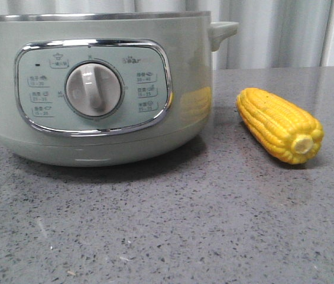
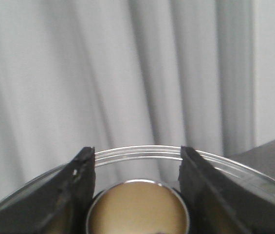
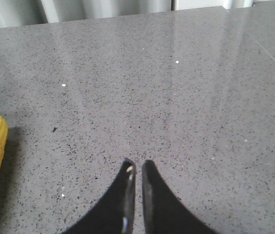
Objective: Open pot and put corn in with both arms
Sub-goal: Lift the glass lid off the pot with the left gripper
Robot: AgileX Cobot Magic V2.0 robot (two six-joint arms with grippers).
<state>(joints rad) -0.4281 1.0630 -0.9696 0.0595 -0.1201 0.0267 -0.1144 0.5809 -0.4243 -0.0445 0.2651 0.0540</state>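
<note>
On my left the pot (image 1: 96, 89) filled the table (image 1: 172, 225), and my left gripper (image 2: 137, 165) straddled the knob (image 2: 137, 209) of its glass lid (image 2: 142, 152), fingers parted. The corn (image 1: 280, 124) lay right of the pot, stub toward me, just beside my right gripper (image 3: 136, 168), which was clenched on nothing
</note>
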